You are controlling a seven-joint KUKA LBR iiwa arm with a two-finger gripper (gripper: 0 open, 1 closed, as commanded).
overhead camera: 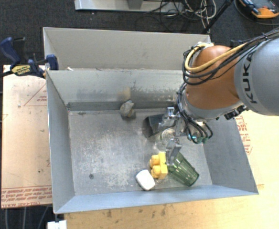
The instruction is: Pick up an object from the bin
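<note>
My gripper (173, 149) hangs low over the bin's front right part, under the orange wrist cover. Its tip is right at the rim of a green see-through cup (184, 172) that lies on its side near the front wall. Just left of the cup sits a yellow block-like toy (158, 165), and a small white rounded piece (145, 180) lies in front of that. A dark grey object (153, 124) rests behind the gripper, partly hidden by it. I see nothing clearly held.
A grey stone-like lump (126, 109) sits by the back wall, left of the arm. The arm and its cables cover the bin's right rear corner. The bin's sloping walls close in on all sides.
</note>
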